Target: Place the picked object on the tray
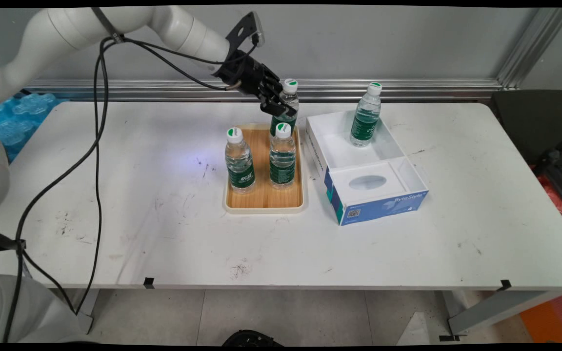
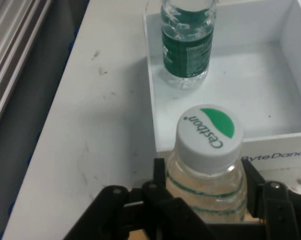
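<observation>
Bottle cap (image 2: 209,135), white with green patch, between the gripper's (image 2: 205,197) fingers: "Cestbon". White box (image 2: 275,150) just beyond the gripper, side wall: "ByteDance", partly cut off. Same box, blue front face in main view: "Byte Style" and a QR code (image 1: 354,213). Other bottle labels illegible.

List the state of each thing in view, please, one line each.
gripper: shut on back bottle
back bottle: capped, upright, at the tray's far end
two front bottles: capped, upright on wooden tray
boxed bottle: capped, upright in white box
</observation>
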